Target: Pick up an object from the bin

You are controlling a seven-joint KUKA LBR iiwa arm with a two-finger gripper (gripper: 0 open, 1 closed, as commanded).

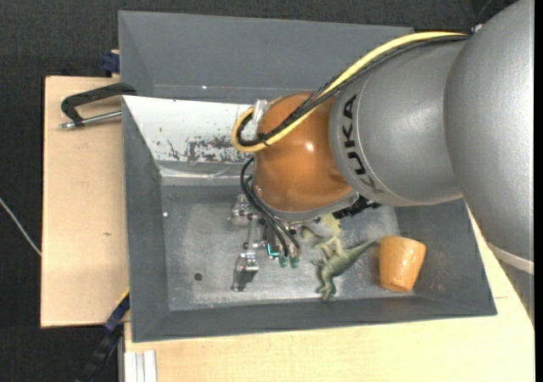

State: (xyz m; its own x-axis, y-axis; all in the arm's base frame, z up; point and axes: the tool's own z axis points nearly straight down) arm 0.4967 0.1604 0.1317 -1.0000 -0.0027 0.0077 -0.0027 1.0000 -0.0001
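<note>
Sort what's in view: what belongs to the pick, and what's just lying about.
Job: grey bin; gripper, low over its floor; green toy dinosaur, the thing nearest to the gripper.
Lying about: orange cup, further right.

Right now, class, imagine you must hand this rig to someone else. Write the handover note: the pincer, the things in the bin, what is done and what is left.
Pincer: low over the floor of the bin, near its middle. Whether it is open or shut cannot be told, and no thing is seen in it.
Things: a green toy dinosaur lies just right of the pincer. An orange cup-shaped thing lies further right, toward the bin's lower right corner in the view.
Done: the pincer is down in the bin.
Left: grasp one thing and lift it out. The dinosaur is probably the nearest choice.
</note>
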